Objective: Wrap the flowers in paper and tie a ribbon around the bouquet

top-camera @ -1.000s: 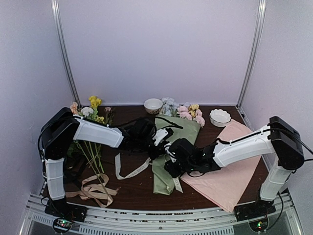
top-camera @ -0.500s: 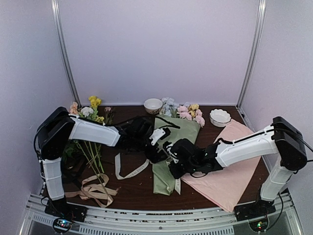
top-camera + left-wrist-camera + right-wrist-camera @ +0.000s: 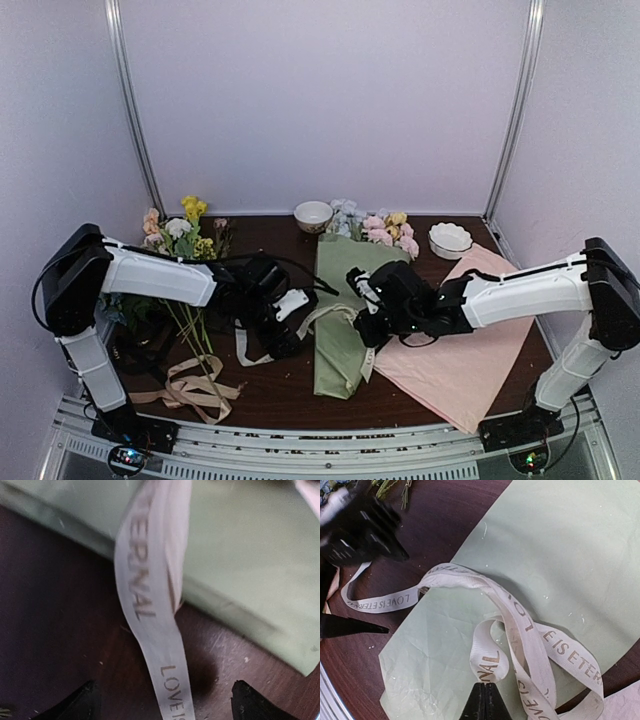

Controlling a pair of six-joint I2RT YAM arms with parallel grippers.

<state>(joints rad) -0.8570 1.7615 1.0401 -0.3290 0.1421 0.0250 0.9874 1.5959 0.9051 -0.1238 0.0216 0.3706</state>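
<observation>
Robot lab test cell. Enclosure: plain pale walls, aluminium corner posts. Two white arms, left arm and right arm, bolted to slotted aluminium rail at near edge of dark table. Exposed cabling, lit status LEDs at bases. Staged props on table: flowers, bowls, pink sheet.

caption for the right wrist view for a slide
Right gripper pinching the lettered ribbon looped over the olive-green paper.
</observation>
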